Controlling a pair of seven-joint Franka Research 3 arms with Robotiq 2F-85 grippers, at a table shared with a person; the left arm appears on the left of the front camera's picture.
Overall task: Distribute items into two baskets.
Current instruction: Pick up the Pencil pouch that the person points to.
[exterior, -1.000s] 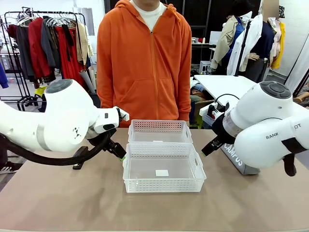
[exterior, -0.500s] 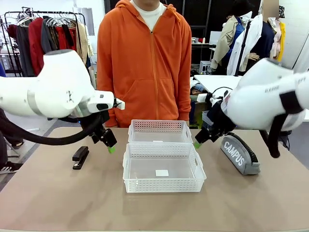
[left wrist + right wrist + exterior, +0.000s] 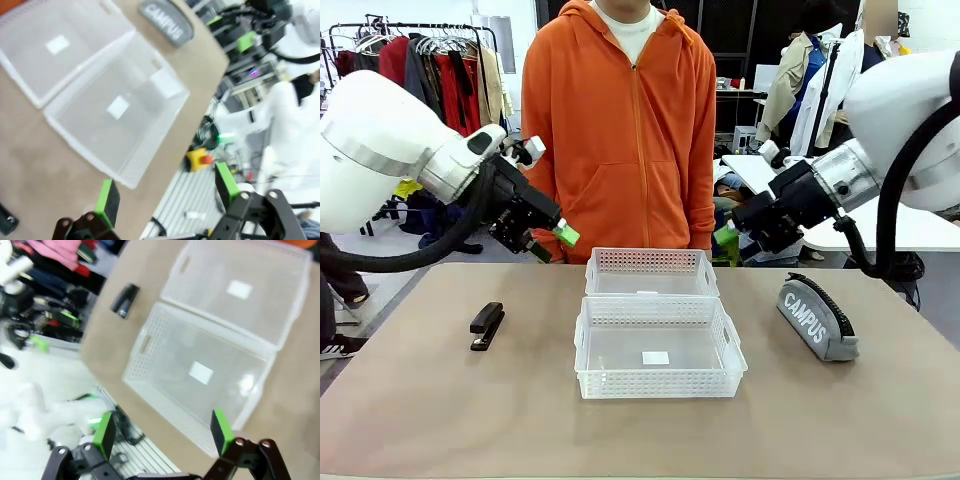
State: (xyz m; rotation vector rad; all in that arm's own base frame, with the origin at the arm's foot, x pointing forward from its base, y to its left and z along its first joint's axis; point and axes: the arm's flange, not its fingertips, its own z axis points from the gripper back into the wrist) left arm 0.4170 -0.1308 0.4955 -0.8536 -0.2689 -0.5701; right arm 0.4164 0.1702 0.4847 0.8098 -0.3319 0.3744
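With the baskets [image 3: 658, 380] empty and both jaws apart, the left gripper [image 3: 550, 243] probably needed to descend onto the stapler [image 3: 486, 325] at 9 o'clock, the right gripper [image 3: 727, 239] onto the CAMPUS pouch [image 3: 817, 318] at 3.

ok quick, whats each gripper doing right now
left gripper: open, holding nothing
right gripper: open, holding nothing

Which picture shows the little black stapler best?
The front view: the stapler lies whole and sharp, left of the baskets. The right wrist view shows it small and blurry; the left wrist view catches maybe a dark cut-off bit.
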